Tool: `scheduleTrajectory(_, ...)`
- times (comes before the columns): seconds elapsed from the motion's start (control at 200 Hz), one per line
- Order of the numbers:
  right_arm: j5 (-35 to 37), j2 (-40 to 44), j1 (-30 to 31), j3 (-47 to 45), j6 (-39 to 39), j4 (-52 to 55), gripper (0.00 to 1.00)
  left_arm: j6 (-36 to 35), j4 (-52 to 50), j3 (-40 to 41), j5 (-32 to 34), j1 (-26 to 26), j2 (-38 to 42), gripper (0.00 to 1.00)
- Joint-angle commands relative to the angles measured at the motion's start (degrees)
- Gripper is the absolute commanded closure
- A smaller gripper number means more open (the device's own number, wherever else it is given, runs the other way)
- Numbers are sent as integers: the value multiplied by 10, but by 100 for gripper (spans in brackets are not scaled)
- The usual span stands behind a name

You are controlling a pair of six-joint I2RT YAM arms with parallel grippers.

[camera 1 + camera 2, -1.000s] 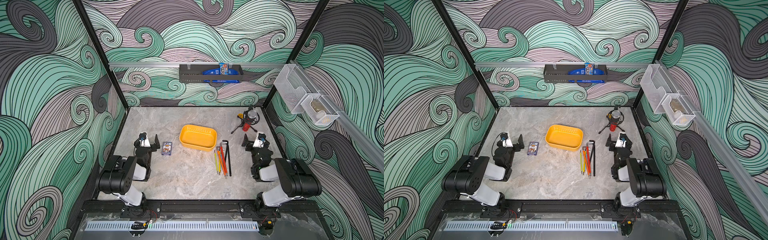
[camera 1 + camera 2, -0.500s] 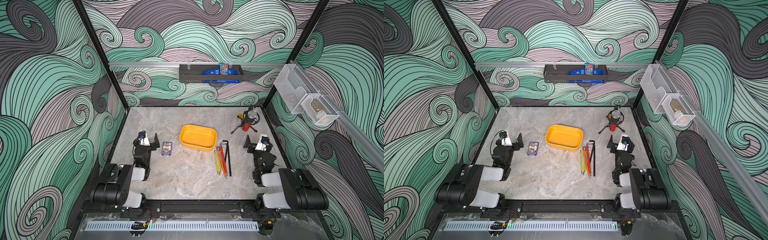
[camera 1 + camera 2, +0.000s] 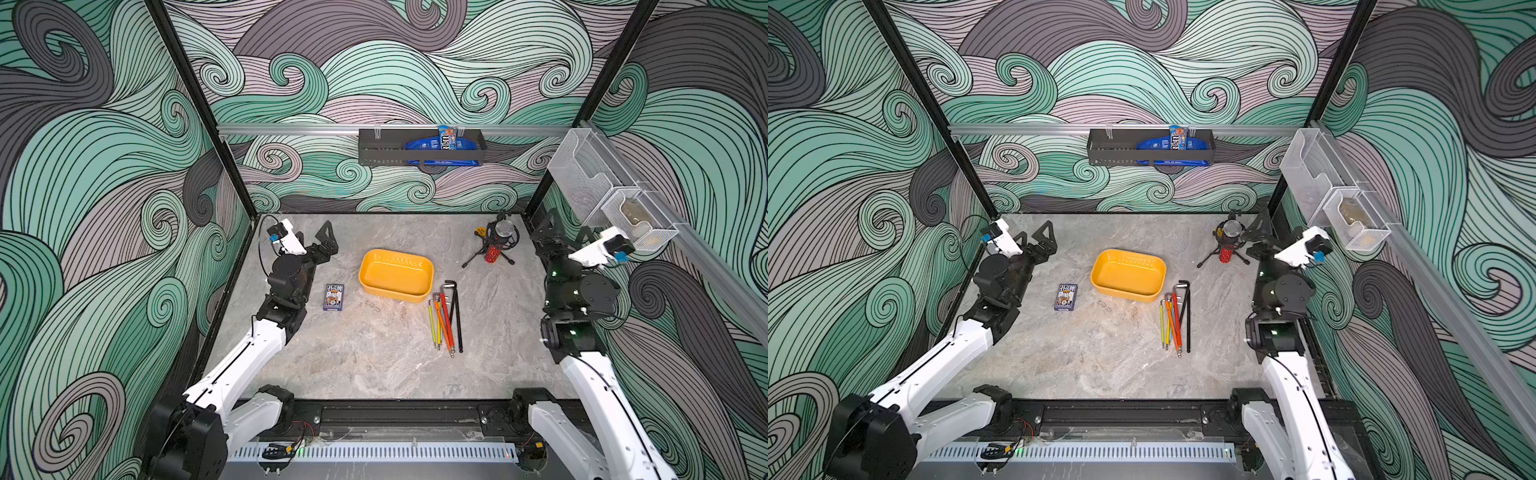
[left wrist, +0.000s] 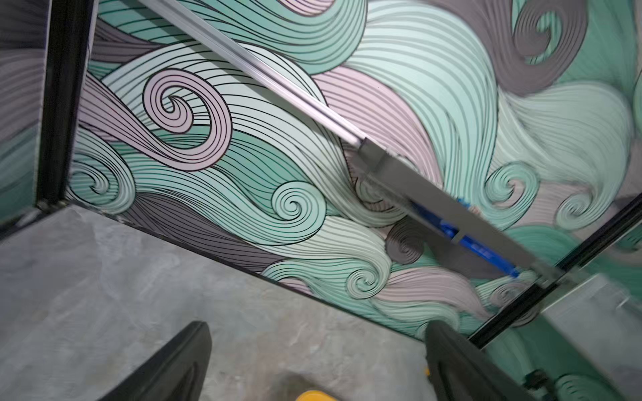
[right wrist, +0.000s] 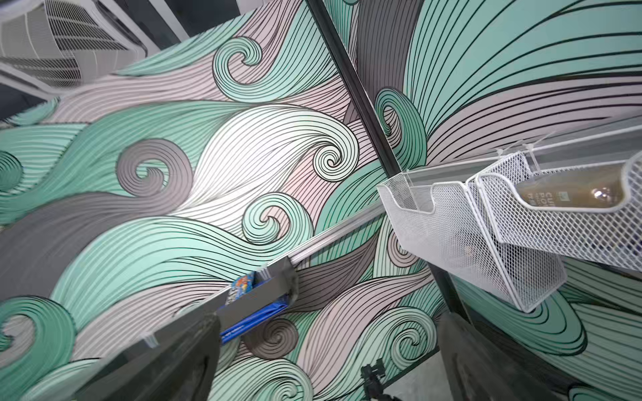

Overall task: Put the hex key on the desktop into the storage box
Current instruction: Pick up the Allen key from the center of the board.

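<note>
Swirling green, grey and pink waves are covering the walls around the grey marble-patterned worktop [image 3: 353, 365]. Near its middle the shallow yellow plastic storage box [image 3: 397, 272] is sitting empty. The bundle of thin L-shaped metal hex keys [image 3: 446, 320], black, red, orange, yellow and green, is lying flat on the worktop just beside the box's near right corner, none inside it. Their long axis is running from the near edge toward the far edge, bent ends lying next to the box.

The right hand [image 3: 567, 235] is hovering high by the far right corner, aiming up at the wall, fingers spread wide with nothing between them. The left hand [image 3: 314, 243] is hanging near the far left corner, equally wide and empty. From the right hand the keys are lying toward the near edge and the worktop's middle; that arm is looking the nearer one, the box standing partly between the keys and the left arm.

On the back wall the black metal rack [image 3: 382, 151] is holding a blue packet [image 3: 419, 144] and a small snack bag. Of the two white mesh baskets [image 3: 582, 187] on the right wall, one is holding a brownish packet; the other is looking empty.
</note>
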State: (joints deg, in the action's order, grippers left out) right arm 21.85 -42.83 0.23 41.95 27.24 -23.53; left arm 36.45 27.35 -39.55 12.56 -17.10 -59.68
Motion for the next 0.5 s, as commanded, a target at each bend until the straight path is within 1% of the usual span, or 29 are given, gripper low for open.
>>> scheduleTrajectory(0.0,-71,-29,-6,9,108,247,1,189,-148,10,-89,4,-1,1)
scheduleTrajectory(0.025,-72,-46,-2,36,117,300,2,199,-175,0,-101,1,-4,2)
scheduleTrajectory(0.06,-74,-63,6,57,115,344,1,206,-234,-21,-115,-3,-9,3)
scheduleTrajectory(0.1,-65,-85,23,86,109,404,2,221,-299,-45,-117,-10,-18,3)
scheduleTrajectory(0.155,-49,-106,44,115,101,474,7,217,-359,-66,-136,-18,-26,3)
scheduleTrajectory(0.21,-47,-115,58,130,91,528,15,211,-426,-81,-134,-33,-29,3)
scheduleTrajectory(0.255,-57,-119,66,138,79,563,19,202,-471,-89,-141,-38,-27,3)
scheduleTrajectory(0.355,-75,-122,94,148,58,629,24,175,-566,-90,-157,-46,-10,5)
scheduleTrajectory(0.495,-103,-135,135,135,38,687,35,142,-636,-63,-199,-53,37,13)
